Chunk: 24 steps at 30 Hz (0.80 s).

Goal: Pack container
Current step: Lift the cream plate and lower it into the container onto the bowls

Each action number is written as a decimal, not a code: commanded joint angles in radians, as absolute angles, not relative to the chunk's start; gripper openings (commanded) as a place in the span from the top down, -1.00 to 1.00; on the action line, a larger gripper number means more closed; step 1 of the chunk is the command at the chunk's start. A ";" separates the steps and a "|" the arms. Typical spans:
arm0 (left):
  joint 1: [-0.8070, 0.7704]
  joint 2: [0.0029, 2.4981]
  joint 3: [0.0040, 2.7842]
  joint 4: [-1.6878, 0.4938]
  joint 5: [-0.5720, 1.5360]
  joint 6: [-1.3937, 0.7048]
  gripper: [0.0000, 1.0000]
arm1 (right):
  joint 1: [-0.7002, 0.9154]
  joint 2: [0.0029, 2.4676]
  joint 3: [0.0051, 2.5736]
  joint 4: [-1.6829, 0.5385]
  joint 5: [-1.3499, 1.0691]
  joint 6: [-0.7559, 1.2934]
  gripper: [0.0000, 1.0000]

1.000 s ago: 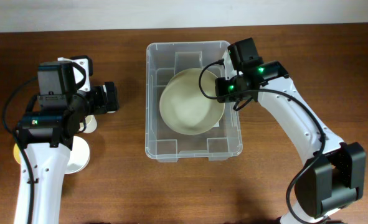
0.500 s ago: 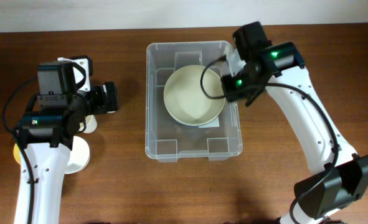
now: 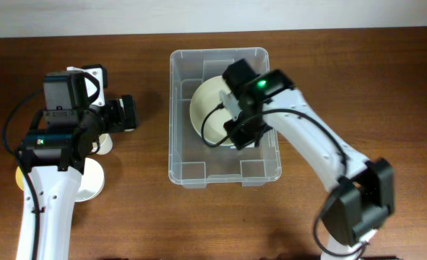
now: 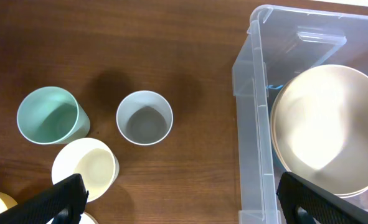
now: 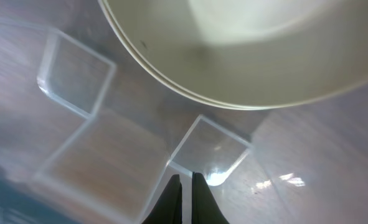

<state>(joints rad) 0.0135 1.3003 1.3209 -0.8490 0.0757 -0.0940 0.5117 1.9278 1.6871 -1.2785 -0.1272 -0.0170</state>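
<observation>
One container (image 4: 253, 112), two nested bowls (image 4: 333, 124), one teal cup (image 4: 50, 116), one grey cup (image 4: 144, 117), one cream cup (image 4: 84, 168).

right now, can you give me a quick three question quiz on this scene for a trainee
1. True or false: a cream bowl lies inside the container.
2. In the left wrist view, the cup nearest the container is: A mint, B grey, C cream.
3. Fill in: the right gripper, down inside the container, has its jaws ____ (open or shut).

Key
1. True.
2. B, grey.
3. Shut, with nothing between the fingers.
</observation>
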 commanded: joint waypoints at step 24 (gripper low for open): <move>0.009 1.301 1.343 -0.849 0.082 -0.074 -0.99 | 0.517 2.081 1.653 -1.031 0.091 0.086 0.93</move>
<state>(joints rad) 0.0135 1.3003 1.3209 -0.8490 0.0757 -0.0940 0.5133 2.0941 1.6249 -1.0168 0.0521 0.0597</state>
